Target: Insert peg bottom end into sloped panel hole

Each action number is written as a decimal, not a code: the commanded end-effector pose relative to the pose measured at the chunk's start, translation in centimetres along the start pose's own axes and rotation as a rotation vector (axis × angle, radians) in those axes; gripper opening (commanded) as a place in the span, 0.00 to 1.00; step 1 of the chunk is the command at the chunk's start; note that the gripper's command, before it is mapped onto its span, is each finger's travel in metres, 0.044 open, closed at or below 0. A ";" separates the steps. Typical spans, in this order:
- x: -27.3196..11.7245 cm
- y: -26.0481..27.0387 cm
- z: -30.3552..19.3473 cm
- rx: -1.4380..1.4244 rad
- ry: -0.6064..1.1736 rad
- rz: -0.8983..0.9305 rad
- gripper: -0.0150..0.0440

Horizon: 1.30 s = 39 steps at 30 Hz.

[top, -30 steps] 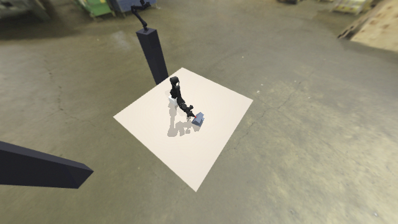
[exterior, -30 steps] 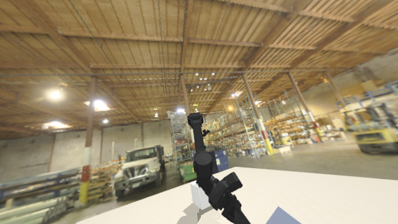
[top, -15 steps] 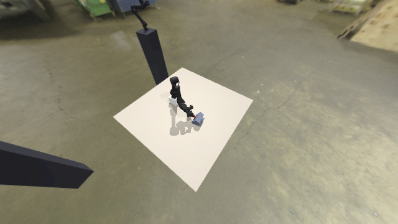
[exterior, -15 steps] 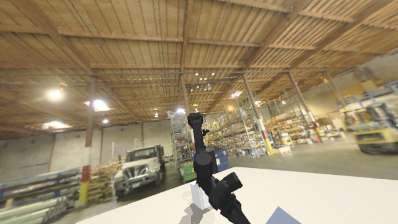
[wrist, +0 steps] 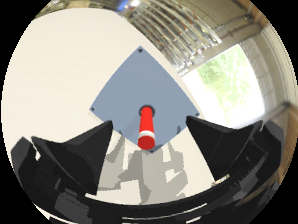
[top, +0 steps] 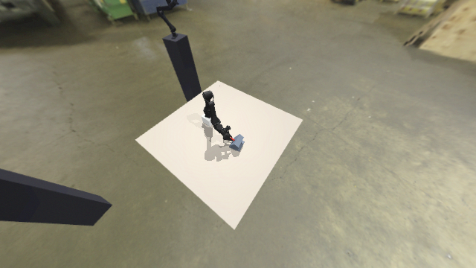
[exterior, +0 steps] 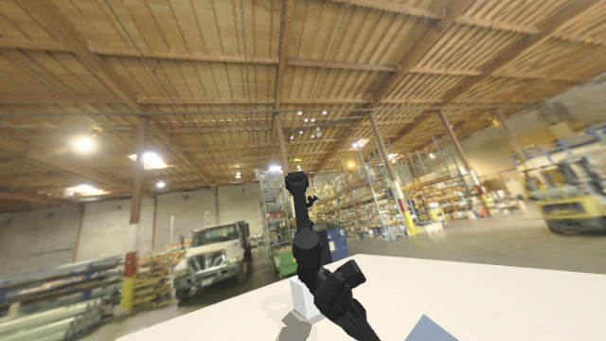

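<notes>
The peg (top: 232,138) (wrist: 146,131) is a slim red rod, round in section, with a pale band near its free end and a flat, darker red end face. Its bottom end sits in the dark-rimmed hole (wrist: 151,107) in the sloped panel (top: 236,142) (exterior: 430,332) (wrist: 137,82), the rest sticking out at a tilt. The panel, blue-grey and flat-faced, has small dark dots at its corners and stands on the pale surface (top: 238,193) (exterior: 450,279) (wrist: 55,65).

Matte black jointed arm (top: 216,120) (exterior: 308,258), rounded and blocky housings, black hand (wrist: 150,121) with two broad, tapered, wedge-shaped fingers
</notes>
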State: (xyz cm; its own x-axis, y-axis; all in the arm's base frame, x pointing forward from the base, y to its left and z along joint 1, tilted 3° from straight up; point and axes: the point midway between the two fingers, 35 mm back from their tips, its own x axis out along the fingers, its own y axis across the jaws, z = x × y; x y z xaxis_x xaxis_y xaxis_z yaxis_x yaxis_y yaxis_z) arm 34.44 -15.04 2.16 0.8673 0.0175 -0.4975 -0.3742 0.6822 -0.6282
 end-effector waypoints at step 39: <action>-4.6 -0.6 -0.3 -0.004 0.002 0.001 1.00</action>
State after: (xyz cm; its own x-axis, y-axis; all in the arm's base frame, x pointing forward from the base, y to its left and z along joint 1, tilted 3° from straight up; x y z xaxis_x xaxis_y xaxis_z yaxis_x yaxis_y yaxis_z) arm 31.00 -15.82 4.57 0.8670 0.0133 -0.4982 -0.3731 0.6801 -0.6311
